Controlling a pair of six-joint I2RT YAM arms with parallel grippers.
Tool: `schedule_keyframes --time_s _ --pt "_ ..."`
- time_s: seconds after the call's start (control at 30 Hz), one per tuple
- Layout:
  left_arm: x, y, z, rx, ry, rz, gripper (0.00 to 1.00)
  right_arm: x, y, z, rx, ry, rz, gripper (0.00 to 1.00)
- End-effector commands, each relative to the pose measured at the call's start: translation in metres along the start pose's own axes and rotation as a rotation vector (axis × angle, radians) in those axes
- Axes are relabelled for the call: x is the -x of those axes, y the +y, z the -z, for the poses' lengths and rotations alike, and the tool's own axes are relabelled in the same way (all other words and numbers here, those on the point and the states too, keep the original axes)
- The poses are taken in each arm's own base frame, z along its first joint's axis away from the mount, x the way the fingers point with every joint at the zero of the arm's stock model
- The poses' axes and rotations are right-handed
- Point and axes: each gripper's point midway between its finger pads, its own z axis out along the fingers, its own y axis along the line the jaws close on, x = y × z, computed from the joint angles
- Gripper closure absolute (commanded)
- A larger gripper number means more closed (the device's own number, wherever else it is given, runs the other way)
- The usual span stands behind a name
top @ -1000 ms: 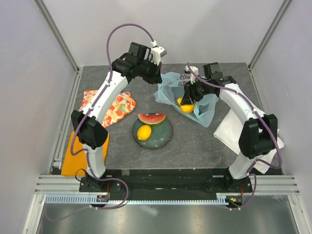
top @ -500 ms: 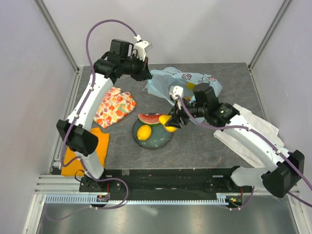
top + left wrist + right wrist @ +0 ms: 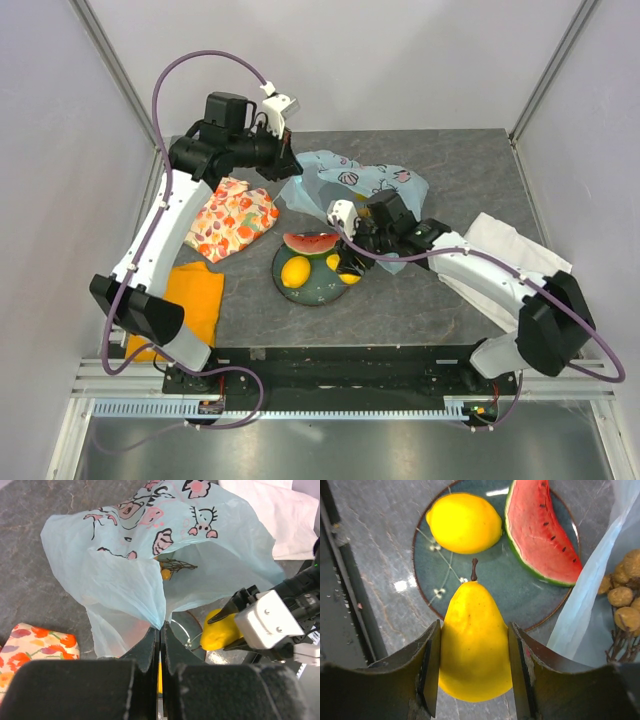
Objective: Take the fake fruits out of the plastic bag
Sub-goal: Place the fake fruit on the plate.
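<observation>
Over the dark plate (image 3: 470, 587) at mid-table (image 3: 450, 160), our right hand (image 3: 474, 630) grips a yellow fake fruit (image 3: 475, 660); toward the far-left corner, our left hand (image 3: 160, 636) pinches the plastic bag (image 3: 125, 575).

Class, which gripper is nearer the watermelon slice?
Right. The right gripper holds a pear over the plate beside the watermelon slice; the left gripper pinches the plastic bag farther back.

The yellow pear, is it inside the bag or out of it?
Out. The right tool holds the yellow pear over the plate's edge, with the plastic bag off to one side.
</observation>
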Motion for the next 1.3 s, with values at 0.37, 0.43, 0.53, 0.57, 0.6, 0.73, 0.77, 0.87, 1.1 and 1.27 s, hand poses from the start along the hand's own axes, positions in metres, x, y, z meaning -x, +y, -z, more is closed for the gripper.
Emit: schedule_keyframes --time_s 0.37,0.43,0.53,0.57,0.6,0.73,0.77,0.87,1.1,1.27 --pt "-0.002 0.002 -0.004 -0.039 0.005 0.001 0.99 -0.021 -0.028 -0.057 -0.027 0.086 0.207 0.79" --pt "-0.003 0.003 -0.005 -0.039 0.008 0.007 0.98 -0.023 -0.027 -0.063 -0.015 0.095 0.229 0.79" --pt "-0.005 0.004 -0.006 -0.040 0.012 0.012 0.98 -0.025 -0.025 -0.069 -0.001 0.106 0.270 0.78" --pt "-0.006 0.004 -0.006 -0.040 0.014 0.012 0.98 -0.027 -0.025 -0.071 0.004 0.113 0.289 0.77" --pt "-0.006 0.004 -0.006 -0.041 0.014 0.014 0.99 -0.027 -0.025 -0.071 0.005 0.115 0.300 0.77" --pt "-0.008 0.007 -0.007 -0.039 0.018 0.021 0.99 -0.031 -0.026 -0.077 0.000 0.138 0.348 0.75" --pt "-0.007 0.007 -0.008 -0.042 0.017 0.020 0.98 -0.033 -0.027 -0.079 -0.008 0.143 0.356 0.73" --pt "-0.008 0.008 -0.009 -0.042 0.019 0.024 0.98 -0.033 -0.032 -0.080 -0.032 0.148 0.383 0.71" --pt "-0.008 0.008 -0.010 -0.047 0.018 0.026 0.98 -0.033 -0.042 -0.086 -0.081 0.154 0.403 0.54" --pt "-0.008 0.007 -0.009 -0.047 0.018 0.024 0.98 -0.029 -0.047 -0.081 -0.124 0.158 0.388 0.02"
